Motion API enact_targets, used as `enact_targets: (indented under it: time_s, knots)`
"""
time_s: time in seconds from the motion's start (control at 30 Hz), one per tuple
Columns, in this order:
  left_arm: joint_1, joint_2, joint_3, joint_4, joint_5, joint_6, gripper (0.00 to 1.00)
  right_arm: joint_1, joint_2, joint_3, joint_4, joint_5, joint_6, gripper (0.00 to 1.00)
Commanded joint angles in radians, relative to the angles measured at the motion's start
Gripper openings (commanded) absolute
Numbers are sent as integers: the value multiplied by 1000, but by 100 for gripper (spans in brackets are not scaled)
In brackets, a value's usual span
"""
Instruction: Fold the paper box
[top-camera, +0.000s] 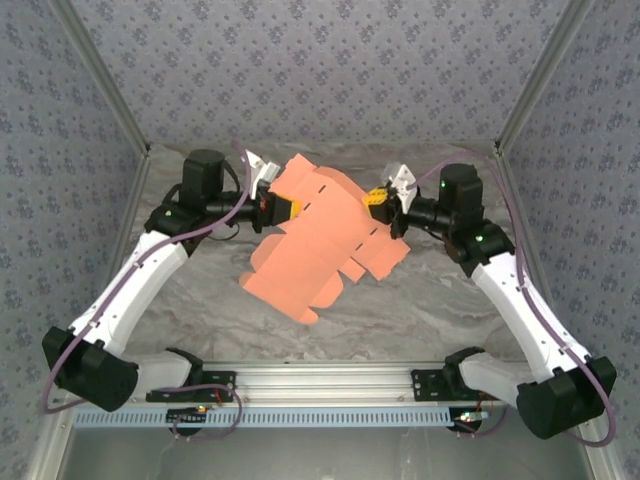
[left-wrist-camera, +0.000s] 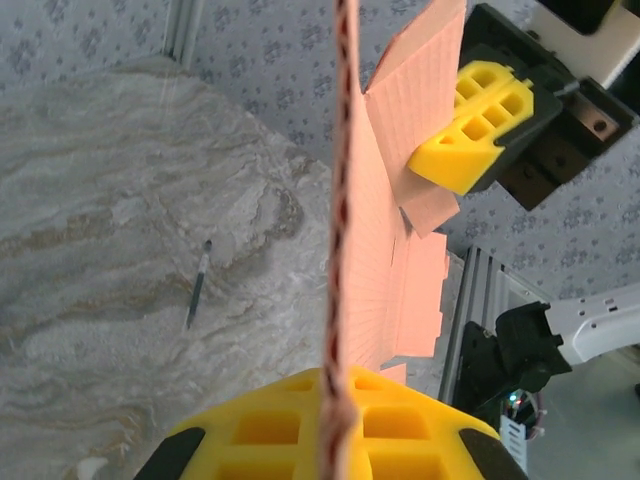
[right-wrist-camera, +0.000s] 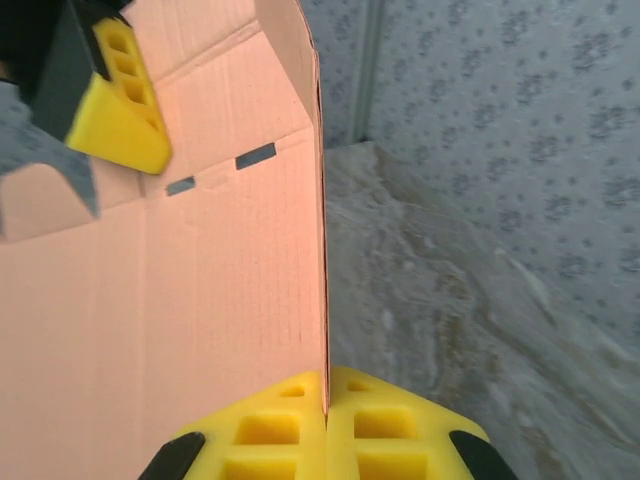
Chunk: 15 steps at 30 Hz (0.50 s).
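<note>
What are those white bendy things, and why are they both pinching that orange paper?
They are two robot arms. One picture looks down from above: the left gripper and the right gripper are like hands with two yellow fingers. Each one is shut on an edge of the paper box, a flat orange card with tabs and creases, not folded yet. They hold it up over the marbled table. The other two pictures come from small cameras on the wrists, so you see the card edge squeezed between yellow fingers up close. A thin dark stick lies on the table.
</note>
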<state>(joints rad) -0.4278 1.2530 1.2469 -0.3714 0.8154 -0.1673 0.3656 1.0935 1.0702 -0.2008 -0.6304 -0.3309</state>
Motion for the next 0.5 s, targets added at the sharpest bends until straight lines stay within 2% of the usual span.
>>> enact_targets:
  time_s: [0.0, 0.27, 0.47]
  knots:
    - [3, 12, 11, 50, -52, -126, 0, 77, -35, -59, 52, 304, -65, 0]
    - [5, 90, 48, 54, -66, -290, 0, 289, -28, -176, 228, 759, -235, 0]
    - [5, 119, 52, 84, -58, -361, 0, 373, -6, -231, 325, 942, -301, 0]
